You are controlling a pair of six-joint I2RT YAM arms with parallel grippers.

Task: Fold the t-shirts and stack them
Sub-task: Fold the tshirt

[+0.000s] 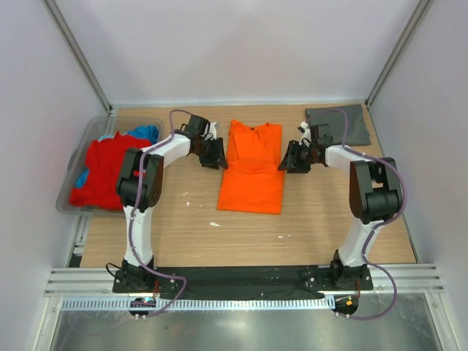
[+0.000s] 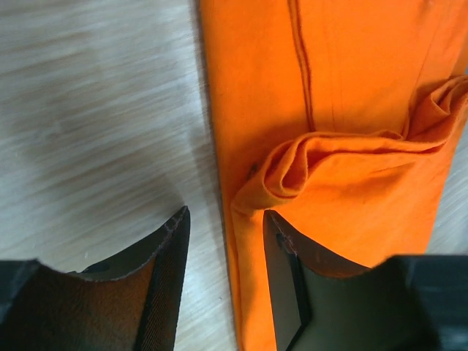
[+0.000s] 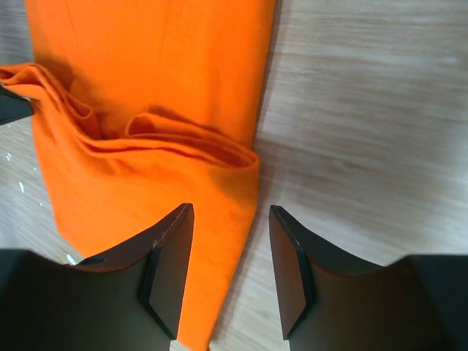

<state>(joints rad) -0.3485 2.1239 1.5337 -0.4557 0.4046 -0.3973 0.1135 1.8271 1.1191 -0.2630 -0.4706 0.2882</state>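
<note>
The bright orange t-shirt (image 1: pixel 252 168) lies lengthwise in the middle of the table, with a bunched crease across its middle (image 2: pixel 344 157) (image 3: pixel 146 135). My left gripper (image 1: pixel 214 155) (image 2: pixel 226 213) hangs open over the shirt's left edge, which runs between the jaws without being pinched. At the right edge my right gripper (image 1: pixel 292 159) (image 3: pixel 230 209) is also open, one finger above the cloth and the other above bare wood. A folded dark grey t-shirt (image 1: pixel 338 124) rests at the back right corner. Red (image 1: pixel 102 172) and blue (image 1: pixel 146 133) t-shirts are heaped in the tub.
A clear plastic tub (image 1: pixel 82 139) sits at the table's left edge. White walls and metal posts close in the back and sides. The wooden table (image 1: pixel 183 234) shows a few small white specks in front of the orange shirt.
</note>
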